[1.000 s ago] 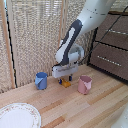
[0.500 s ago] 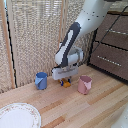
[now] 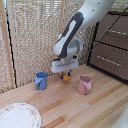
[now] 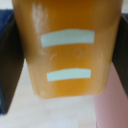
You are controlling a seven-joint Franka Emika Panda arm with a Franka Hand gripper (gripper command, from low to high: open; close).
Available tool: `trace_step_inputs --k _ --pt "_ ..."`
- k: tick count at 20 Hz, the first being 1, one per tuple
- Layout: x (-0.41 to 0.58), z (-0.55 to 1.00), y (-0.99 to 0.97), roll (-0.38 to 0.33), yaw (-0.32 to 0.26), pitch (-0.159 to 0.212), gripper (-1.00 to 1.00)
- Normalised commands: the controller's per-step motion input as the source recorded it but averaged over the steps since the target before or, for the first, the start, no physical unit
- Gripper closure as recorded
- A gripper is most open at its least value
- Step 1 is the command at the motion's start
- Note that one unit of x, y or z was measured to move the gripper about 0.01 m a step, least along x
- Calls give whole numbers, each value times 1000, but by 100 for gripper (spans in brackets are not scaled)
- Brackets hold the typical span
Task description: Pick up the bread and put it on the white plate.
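- No writing on the toast (image 4: 67,50), only two pale bars across its face.
- Its long axis hangs downward from my pincer (image 3: 65,74).
- My pincer is clamped on it, above the bench (image 3: 85,107).

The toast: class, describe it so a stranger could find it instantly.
On the wooden worktable, look between the blue cup and pink cup. There the clamp grips the toast, a small orange-brown slab, far smaller than either cup.

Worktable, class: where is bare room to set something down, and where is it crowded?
Bare worktable lies between the white plate and the pink cup, and beyond that cup toward the exterior view's right. Crowded: between blue cup and pink cup, where the gripper grips the toast.
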Motion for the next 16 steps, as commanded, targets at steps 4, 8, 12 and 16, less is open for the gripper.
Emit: trace_step_inputs --k 4,8,12,16 --pt "-239 711 492 66 0 91 100" --pt "-351 500 649 119 0 59 100" --pt "-323 481 699 111 0 53 100" --pt "-316 383 781 72 0 41 100"
